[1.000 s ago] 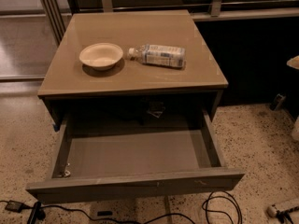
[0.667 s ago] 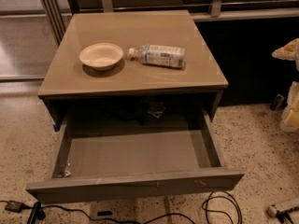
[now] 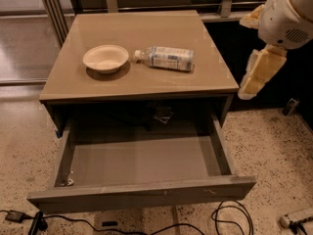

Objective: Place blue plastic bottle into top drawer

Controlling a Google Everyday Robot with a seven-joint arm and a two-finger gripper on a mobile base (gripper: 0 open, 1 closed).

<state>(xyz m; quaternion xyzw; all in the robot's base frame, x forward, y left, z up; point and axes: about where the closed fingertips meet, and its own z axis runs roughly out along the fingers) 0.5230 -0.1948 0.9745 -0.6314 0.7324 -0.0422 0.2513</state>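
Bottle [image 3: 166, 58] lies on its side on the bench [image 3: 146, 31], right of centre and toward the near half of the top. The tool [image 3: 257, 75] hangs in the air past the bench's right edge, to the right of the bottle and well apart from it. A strip of bare bench top and the bench edge lie between the two.

Tool: cream-coloured, slanting down and to the left from a rounded white arm housing [image 3: 288, 13] at the far right. It is spread. It holds nothing that we can see. It touches neither bench nor bottle.

Bottle: small, clear plastic, with a pale blue-and-white label wrapped round most of its length. The cap end points left toward the bowl [image 3: 106, 58] and the base points right. It lies roughly parallel to the bench's front edge, slightly skewed. The cap is just beside the bowl's rim; we cannot tell if they touch.

Drawer [image 3: 142, 192] stands pulled out on the near side under the bench top, its flat front panel nearest us. The bottle is not in it. Cables [image 3: 230, 219] trail across the speckled floor below the drawer front.
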